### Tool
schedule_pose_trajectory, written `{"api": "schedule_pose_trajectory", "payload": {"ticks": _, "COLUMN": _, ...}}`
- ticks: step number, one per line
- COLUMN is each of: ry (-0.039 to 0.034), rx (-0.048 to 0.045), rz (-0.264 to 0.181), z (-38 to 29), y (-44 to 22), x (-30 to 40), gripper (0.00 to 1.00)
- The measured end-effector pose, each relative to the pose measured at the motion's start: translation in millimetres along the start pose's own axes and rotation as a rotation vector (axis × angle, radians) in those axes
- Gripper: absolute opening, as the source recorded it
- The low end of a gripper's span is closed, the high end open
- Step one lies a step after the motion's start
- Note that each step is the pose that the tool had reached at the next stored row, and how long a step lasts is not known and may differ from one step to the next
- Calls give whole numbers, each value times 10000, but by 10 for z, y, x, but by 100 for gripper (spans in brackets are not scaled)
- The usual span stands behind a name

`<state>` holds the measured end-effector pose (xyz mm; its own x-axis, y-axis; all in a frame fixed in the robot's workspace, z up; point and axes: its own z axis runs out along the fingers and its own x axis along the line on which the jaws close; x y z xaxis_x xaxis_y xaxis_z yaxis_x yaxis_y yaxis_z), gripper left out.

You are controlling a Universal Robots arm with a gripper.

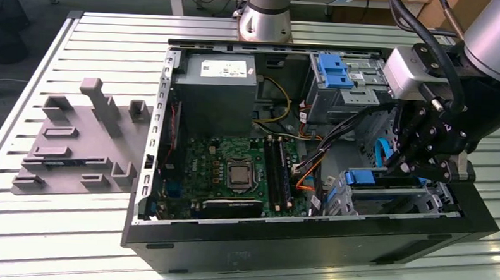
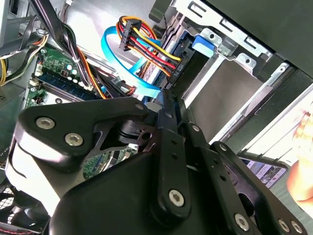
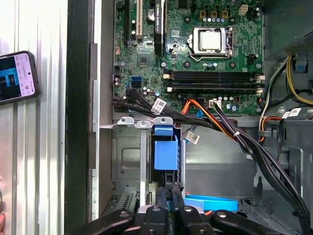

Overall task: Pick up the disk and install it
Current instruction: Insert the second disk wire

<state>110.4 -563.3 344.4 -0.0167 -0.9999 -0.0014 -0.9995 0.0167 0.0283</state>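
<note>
The disk (image 3: 165, 152) stands edge-on in the drive cage (image 1: 399, 200) at the near right corner of the open computer case, with its blue rail frame (image 1: 371, 178) facing up. The blue tab (image 2: 203, 44) of that rail also shows in the second wrist view, beside plugged-in coloured cables. My gripper (image 3: 170, 192) hangs directly over the disk's end, jaws shut and tips touching or almost touching the rail. In the exterior view the gripper (image 1: 396, 172) reaches down into the cage. I cannot tell whether the fingertips (image 2: 166, 100) pinch anything.
A flat blue cable (image 2: 122, 63) and black cable bundles (image 3: 244, 142) run close to the cage. A grey power supply (image 1: 219, 82) and a second blue bracket (image 1: 333, 71) sit at the case's back. A phone (image 3: 17, 76) lies outside the case wall. A grey fixture (image 1: 81, 139) rests on the table.
</note>
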Motion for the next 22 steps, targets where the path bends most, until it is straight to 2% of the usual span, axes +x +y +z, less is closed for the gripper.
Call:
{"api": "schedule_pose_trajectory", "payload": {"ticks": 5, "ry": -2, "rx": -16, "rz": -1, "z": 8, "y": -5, "x": -1, "gripper": 16}}
{"api": "schedule_pose_trajectory", "payload": {"ticks": 16, "ry": 1, "rx": -144, "rz": 53, "z": 36, "y": -31, "x": -2, "gripper": 16}}
{"api": "schedule_pose_trajectory", "payload": {"ticks": 22, "ry": -5, "rx": -202, "rz": 244, "z": 44, "y": -36, "x": -10, "gripper": 16}}
